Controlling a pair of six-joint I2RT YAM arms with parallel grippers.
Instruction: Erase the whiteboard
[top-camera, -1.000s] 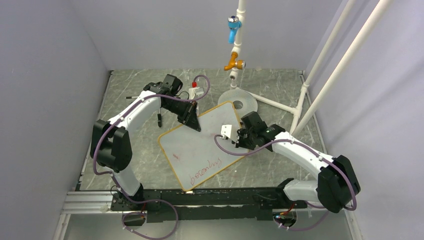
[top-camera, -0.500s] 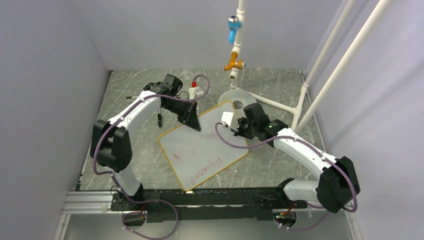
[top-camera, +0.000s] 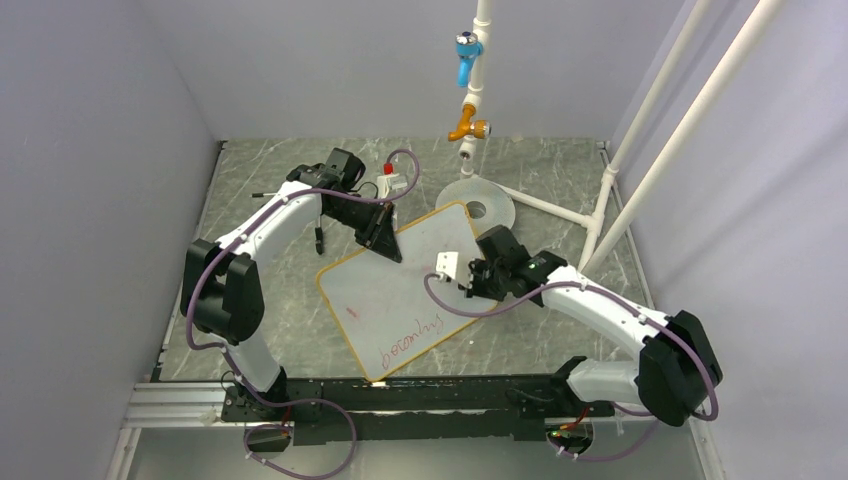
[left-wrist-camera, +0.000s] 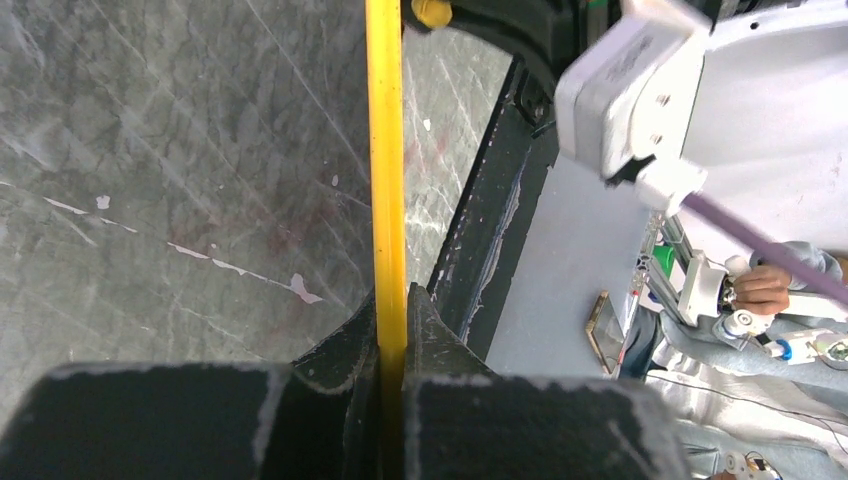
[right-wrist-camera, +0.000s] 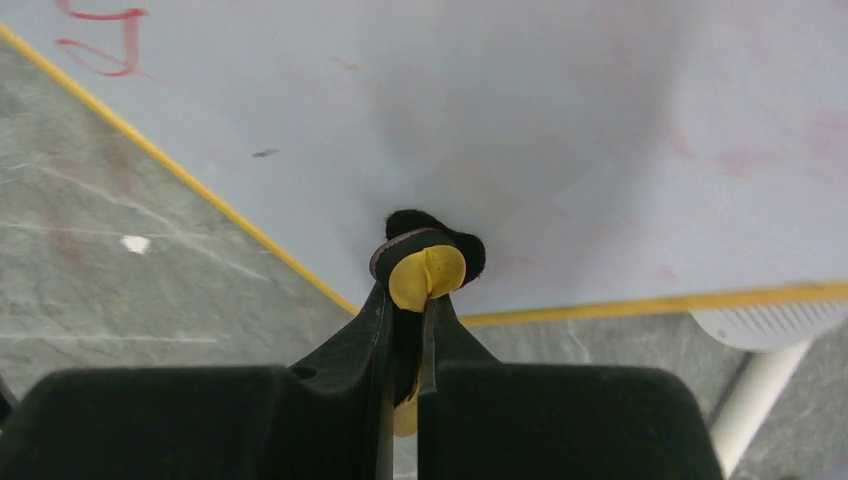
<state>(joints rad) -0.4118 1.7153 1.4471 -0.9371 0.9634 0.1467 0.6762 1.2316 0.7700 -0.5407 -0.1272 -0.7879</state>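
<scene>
Starting at your right gripper (right-wrist-camera: 405, 300): its jaws are pinched nearly together on a small eraser (right-wrist-camera: 428, 272), a yellow tab tipped with a black fuzzy pad, and that pad appears to press on the whiteboard (right-wrist-camera: 560, 120) near its right-hand edge; your left gripper (left-wrist-camera: 392, 300) is clamped just as tight, its fingers nipping the thin yellow-orange frame (left-wrist-camera: 385, 150) midway along the board's far-left edge, which I judge is there to stop the board sliding.

You have the board tilted up at its far edge and skewed in the middle of the table (top-camera: 270, 300), between your two arms; the wiping step is in hand and, by my reckoning, partly done, since the far part of the surface shows only faint pink smudges while a line of red writing (top-camera: 412, 338) sits untouched close to the near edge.

Your next move calls for dragging the pad towards that writing with steady downward pressure, the left clamp holding firm; keep the pad on the surface, not on the rim.

Expect a glossy, smooth board with rounded corners; soft felt on the eraser; grey, veined, stone-patterned table beneath.
</scene>
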